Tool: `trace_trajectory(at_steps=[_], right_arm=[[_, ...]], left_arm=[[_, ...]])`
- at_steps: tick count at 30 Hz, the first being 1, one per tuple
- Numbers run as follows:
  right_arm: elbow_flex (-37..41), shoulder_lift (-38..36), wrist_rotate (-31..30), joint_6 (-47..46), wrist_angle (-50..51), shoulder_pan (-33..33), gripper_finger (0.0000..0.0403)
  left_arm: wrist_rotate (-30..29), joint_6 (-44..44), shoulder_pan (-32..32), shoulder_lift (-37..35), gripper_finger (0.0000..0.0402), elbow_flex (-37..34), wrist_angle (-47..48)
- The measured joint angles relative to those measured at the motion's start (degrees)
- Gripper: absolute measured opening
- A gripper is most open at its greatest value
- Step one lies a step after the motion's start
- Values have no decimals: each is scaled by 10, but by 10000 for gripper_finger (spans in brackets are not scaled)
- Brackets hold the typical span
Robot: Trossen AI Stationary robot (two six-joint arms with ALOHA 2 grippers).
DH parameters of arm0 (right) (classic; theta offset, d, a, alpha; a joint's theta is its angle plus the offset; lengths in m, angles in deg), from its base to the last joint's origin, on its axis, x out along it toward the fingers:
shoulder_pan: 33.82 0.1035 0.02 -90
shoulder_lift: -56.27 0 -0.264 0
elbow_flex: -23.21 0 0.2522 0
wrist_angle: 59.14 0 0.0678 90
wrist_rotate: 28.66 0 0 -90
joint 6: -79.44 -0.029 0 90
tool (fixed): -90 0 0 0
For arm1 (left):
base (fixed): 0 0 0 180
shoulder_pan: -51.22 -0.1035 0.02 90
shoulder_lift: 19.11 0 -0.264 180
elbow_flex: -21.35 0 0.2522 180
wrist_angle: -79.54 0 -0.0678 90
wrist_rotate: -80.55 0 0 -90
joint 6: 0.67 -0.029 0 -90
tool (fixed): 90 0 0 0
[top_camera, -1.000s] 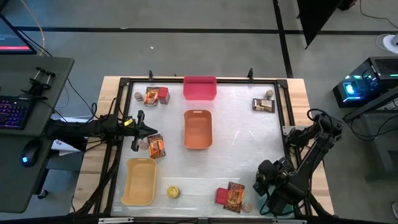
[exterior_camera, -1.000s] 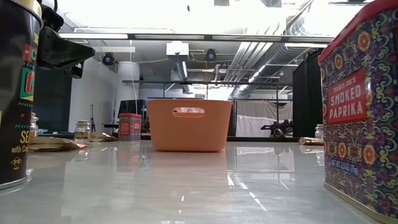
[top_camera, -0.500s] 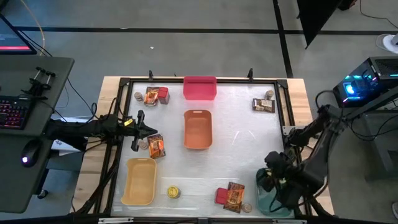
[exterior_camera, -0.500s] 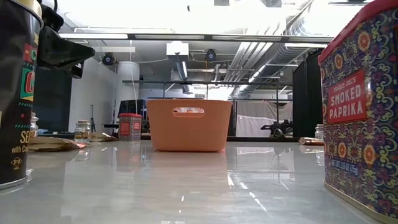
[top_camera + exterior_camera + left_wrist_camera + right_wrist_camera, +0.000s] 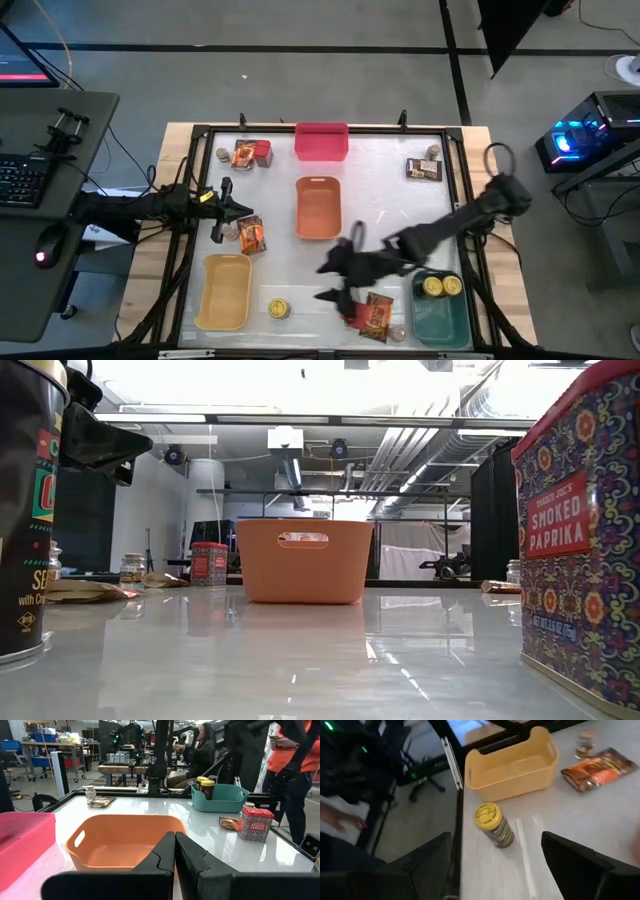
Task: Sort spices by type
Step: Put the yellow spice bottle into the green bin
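Note:
My right gripper (image 5: 330,268) is open, reached out over the near middle of the table, above and to the right of a lone yellow-topped tin (image 5: 278,309) (image 5: 493,824). A red box (image 5: 355,315), a printed packet (image 5: 378,312) and a pale-lidded jar (image 5: 398,333) lie just beside it at the near edge. Two yellow-topped tins (image 5: 441,286) stand in the teal bin (image 5: 440,318). My left gripper (image 5: 222,210) (image 5: 175,851) is shut and waits at the left side, near a jar (image 5: 230,232) and a packet (image 5: 250,235).
An orange bin (image 5: 318,208) sits mid-table, a pink bin (image 5: 321,141) at the far edge, a yellow bin (image 5: 225,290) near left. More spices lie far left (image 5: 250,154) and far right (image 5: 424,166). People stand beyond the table's right side in the left wrist view.
My right arm has swung from the near right corner, over the teal bin, toward the table's left and now stretches across the near middle. The teal bin with its two tins has come into view behind it.

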Motion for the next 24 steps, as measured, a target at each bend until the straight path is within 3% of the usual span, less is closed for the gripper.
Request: trace_trajectory(at_steps=[5,16,21,24], right_arm=[[-121,104,62,107,27,-27,304],[-410,295,66,232,152,-24,304],[-476,352,79,272,181,-24,304],[-460,357,96,294,160,-24,304]], left_arm=[[0,0,0,0,0,0,0],[0,0,0,0,0,0,0],[0,0,0,0,0,0,0],[0,0,0,0,0,0,0]])
